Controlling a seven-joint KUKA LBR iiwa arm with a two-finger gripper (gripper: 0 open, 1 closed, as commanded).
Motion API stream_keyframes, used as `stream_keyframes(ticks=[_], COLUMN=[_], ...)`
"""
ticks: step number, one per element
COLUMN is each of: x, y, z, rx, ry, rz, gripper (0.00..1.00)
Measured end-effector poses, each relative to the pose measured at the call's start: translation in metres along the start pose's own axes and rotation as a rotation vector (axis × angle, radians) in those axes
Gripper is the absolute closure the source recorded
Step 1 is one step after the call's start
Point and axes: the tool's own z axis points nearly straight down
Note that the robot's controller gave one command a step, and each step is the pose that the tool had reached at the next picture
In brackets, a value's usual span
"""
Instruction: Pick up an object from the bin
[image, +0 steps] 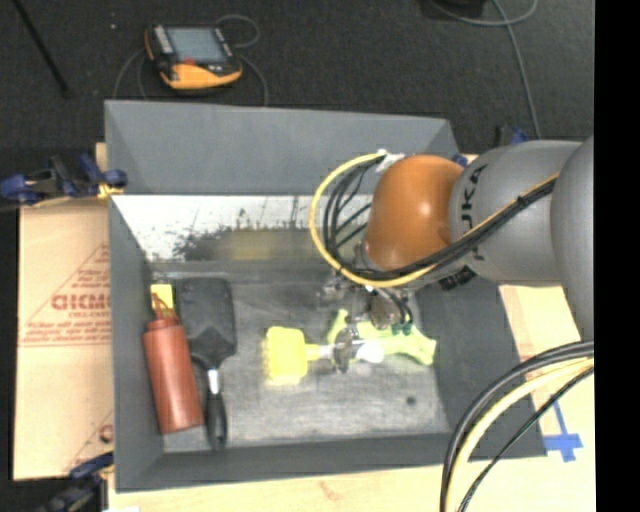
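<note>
- Two-finger gripper (347, 345) is down low in the grey metal bin (290, 150), right of the floor's centre.
- It sits over the white handle of a yellow block-headed brush (284, 355), which lies mid-floor with its head toward the left edge.
- Can't tell how far the gripper is open, or whether it has hold of anything.
- Crumpled yellow-green soft piece (418, 347) lies just beside it, toward the right edge.
- Red-brown plastic bottle (171, 378) and black flat-headed scraper (208, 322) lie along the left edge.
</note>
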Motion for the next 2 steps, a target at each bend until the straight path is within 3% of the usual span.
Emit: stream_keyframes(ticks=[1,2], x=[0.019,0.027], y=[-0.026,-0.033], z=[0.004,0.018], rx=[0.002,0.003], ry=[-0.006,-0.009], rz=[0.018,-0.027], gripper=[0.00,1.00])
